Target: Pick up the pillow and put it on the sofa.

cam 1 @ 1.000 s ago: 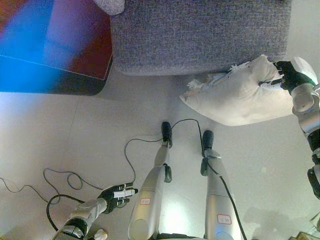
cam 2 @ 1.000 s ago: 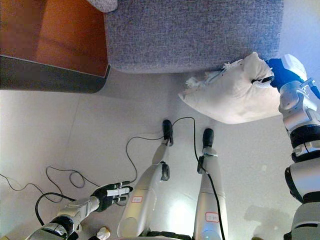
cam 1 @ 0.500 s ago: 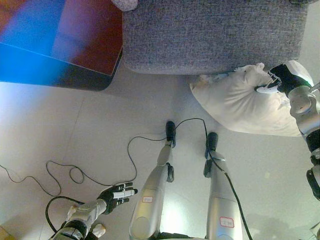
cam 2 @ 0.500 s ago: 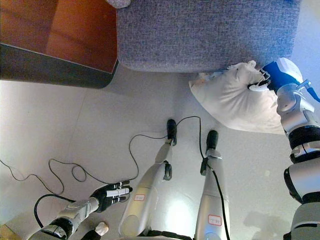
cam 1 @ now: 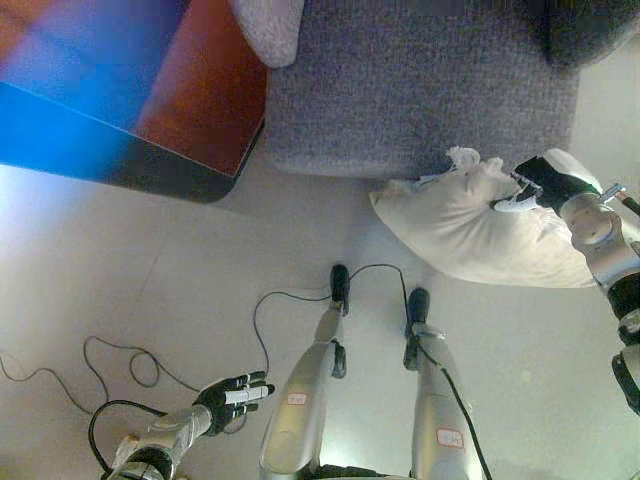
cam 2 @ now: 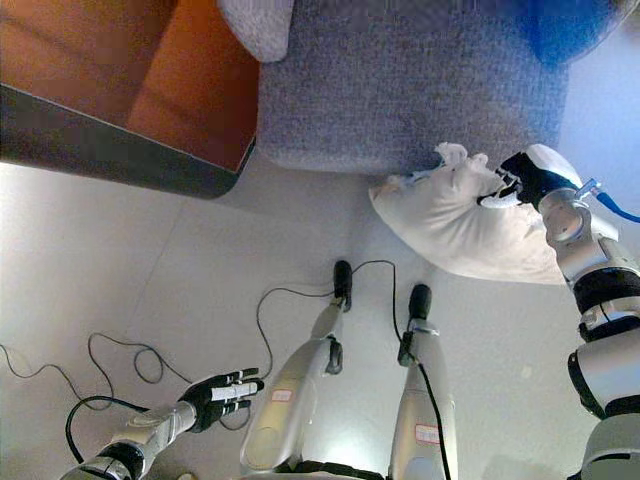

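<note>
Step in hand: the carry. The pillow (cam 1: pixel 470 225) is being held off the floor (cam 1: pixel 130 290) in front of the sofa (cam 1: pixel 420 90), not yet set on the seat.
Right robot hand (cam 1: pixel 540 185): its dark fingers are curling into the pillow's upper right corner and pinching the cloth there, so it is holding the pillow by that one corner.
Left robot hand (cam 1: pixel 232 395): it is hanging low at the lower left over the floor, fingers straight and loosely spread, carrying nothing and well apart from the pillow.
Pillow: white and slack, it is drooping from the gripped corner toward the left, with a ruffled edge near the top. Its upper edge is overlapping the sofa's front lower edge in both views; whether it is touching the sofa front I cannot tell.
Sofa: grey woven fabric, filling the top of the view. A lighter grey rounded part of it is showing at its upper left.
Side furniture: a reddish-brown table (cam 1: pixel 200 110) with a dark edge is standing just beside the sofa on the left.
Progress: by my judgement the pickup is done and the placing is left.
Next move: the right arm needs to be lifting the pillow higher and reaching forward over the seat before the fingers let go, as the drooping end may catch on the sofa's front.
</note>
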